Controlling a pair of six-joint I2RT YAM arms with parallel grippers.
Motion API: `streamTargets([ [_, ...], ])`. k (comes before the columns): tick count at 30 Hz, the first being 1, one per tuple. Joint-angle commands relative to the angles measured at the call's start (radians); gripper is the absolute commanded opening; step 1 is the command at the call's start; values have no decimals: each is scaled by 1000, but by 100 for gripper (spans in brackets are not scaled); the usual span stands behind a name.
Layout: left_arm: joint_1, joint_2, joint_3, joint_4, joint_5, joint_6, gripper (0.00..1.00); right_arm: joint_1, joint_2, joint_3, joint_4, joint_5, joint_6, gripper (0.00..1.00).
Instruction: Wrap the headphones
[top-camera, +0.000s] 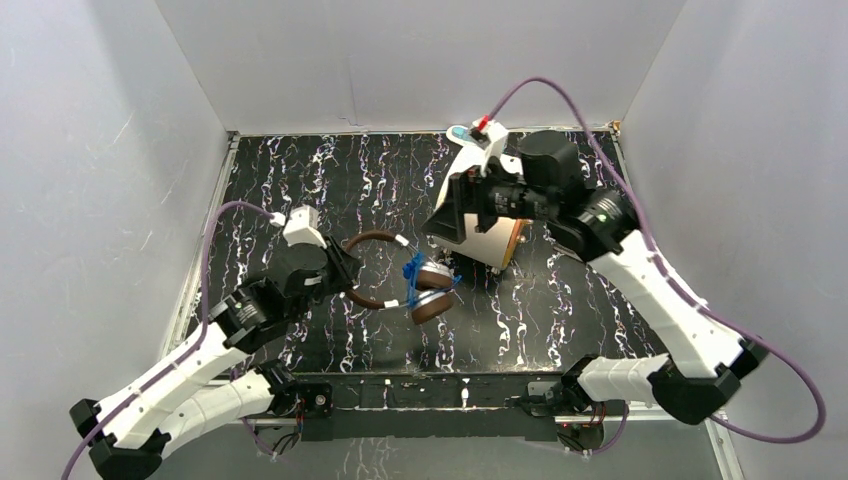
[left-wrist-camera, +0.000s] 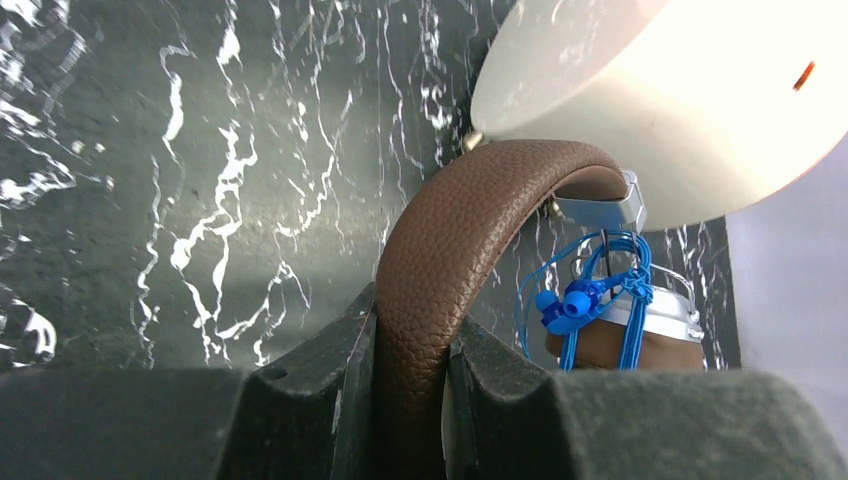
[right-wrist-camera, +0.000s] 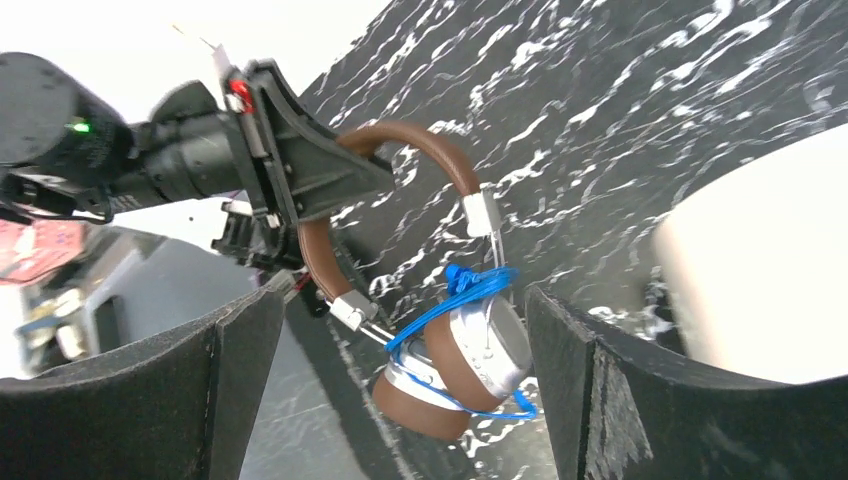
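The headphones have a brown headband (top-camera: 372, 238) and two brown-and-silver ear cups (top-camera: 432, 297) pressed together. The thin blue cable (top-camera: 414, 269) is wound around the cups and sliders. My left gripper (top-camera: 343, 272) is shut on the headband (left-wrist-camera: 470, 200), which fills the gap between its fingers (left-wrist-camera: 330, 370). The cable and its plug (left-wrist-camera: 585, 295) show beside the cup. My right gripper (top-camera: 447, 222) is open and empty. It hovers just behind the cups (right-wrist-camera: 480, 350), which show between its fingers (right-wrist-camera: 215, 390). It touches nothing.
A large cream cylinder (top-camera: 488, 240) stands just right of the headphones, partly hidden by my right gripper. It also fills the top right of the left wrist view (left-wrist-camera: 660, 110). The black marbled table (top-camera: 300, 170) is walled by white panels.
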Motion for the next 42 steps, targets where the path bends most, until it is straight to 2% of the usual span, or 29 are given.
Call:
streamTargets([
  [1,11,4,-73,144,122,-34,0,-1,-103,41,-48,160,-147,99],
  [5,115,41,-201,241,310,-54,0,0,-166,-8,-32,168,-161,99],
  [8,239,91,-332,402,553,-89,0,0,-182,-34,-26,184,-166,99],
  [10,280,126,-415,536,629,-119,0,-1,-185,-40,-31,186,-167,99],
  [12,296,159,-466,613,657,-131,0,-1,-194,-58,-19,167,-165,99],
  [18,301,244,-533,705,671,-88,0,0,-226,-105,-5,174,-174,99],
  [21,301,255,-555,689,649,-52,0,-1,-248,-136,20,167,-167,99],
  [25,301,239,-572,619,595,-37,33,-1,-257,-160,28,170,-164,99],
  [28,301,198,-564,540,550,-43,50,-1,-261,-161,22,188,-170,99],
  [31,301,160,-518,407,487,-44,66,0,-269,-146,11,213,-183,99],
  [32,300,146,-495,357,474,-46,76,0,-273,-138,7,227,-189,99],
  [35,301,102,-396,189,372,-56,94,0,-290,-104,-10,310,-211,99],
  [36,301,88,-350,135,343,-59,98,-1,-297,-92,-19,352,-218,99],
  [38,302,67,-238,15,285,-57,98,-1,-312,-61,-40,468,-229,99],
  [42,302,64,103,-129,213,18,98,-1,-341,14,-78,648,-262,99],
])
